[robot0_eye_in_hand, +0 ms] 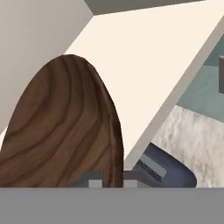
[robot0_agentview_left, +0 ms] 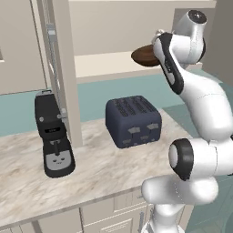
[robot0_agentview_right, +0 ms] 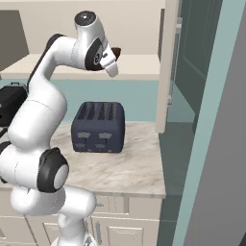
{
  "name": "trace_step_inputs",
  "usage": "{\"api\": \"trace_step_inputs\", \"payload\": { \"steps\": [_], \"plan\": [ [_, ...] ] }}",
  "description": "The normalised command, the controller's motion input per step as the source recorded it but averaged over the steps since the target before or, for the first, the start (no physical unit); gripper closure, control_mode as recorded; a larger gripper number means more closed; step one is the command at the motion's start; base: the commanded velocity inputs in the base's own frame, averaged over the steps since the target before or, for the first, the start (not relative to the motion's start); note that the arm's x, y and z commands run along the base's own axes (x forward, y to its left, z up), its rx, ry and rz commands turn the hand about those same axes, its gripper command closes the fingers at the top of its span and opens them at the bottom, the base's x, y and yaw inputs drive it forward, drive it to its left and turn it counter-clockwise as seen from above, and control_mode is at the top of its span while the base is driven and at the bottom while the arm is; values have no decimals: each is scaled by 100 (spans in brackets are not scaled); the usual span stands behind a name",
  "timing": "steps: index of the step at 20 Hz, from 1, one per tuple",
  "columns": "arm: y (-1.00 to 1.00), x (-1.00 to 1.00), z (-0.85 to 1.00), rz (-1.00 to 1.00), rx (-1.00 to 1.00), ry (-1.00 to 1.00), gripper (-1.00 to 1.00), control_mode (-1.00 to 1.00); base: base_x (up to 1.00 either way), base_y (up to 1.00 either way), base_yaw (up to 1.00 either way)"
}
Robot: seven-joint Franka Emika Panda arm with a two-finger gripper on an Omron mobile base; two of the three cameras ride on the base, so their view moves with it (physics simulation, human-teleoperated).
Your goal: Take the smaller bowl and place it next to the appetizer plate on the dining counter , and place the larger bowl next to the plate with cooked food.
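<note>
Your gripper (robot0_eye_in_hand: 109,178) is clamped narrow on the rim of the bowl (robot0_eye_in_hand: 61,127), the small wooden one, carried high so it clears the toaster (robot0_agentview_left: 133,120) on the worktop (robot0_agentview_left: 91,164). In the left base view the bowl sits at one o'clock, well above the toaster.

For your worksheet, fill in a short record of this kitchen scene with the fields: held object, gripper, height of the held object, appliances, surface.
held object: shallow dark brown wooden bowl
gripper: two-finger gripper, shut on the wooden bowl's rim
height of the held object: raised well above the worktop, higher than the toaster
appliances: dark navy four-slot toaster; black coffee machine
surface: beige marble-look worktop over white cabinets
</note>
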Motion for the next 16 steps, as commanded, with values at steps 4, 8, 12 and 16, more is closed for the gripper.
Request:
{"api": "trace_step_inputs", "payload": {
  "steps": [4,8,12,16],
  "plan": [
    [45,-100,-6,0,0,-10,100,-100,0,0,0],
    [0,-100,0,0,0,-2,100,-100,0,0,0],
    [0,-100,0,0,0,-2,100,-100,0,0,0],
    [-1,-100,0,0,1,0,100,-100,0,0,0]
  ]
}}
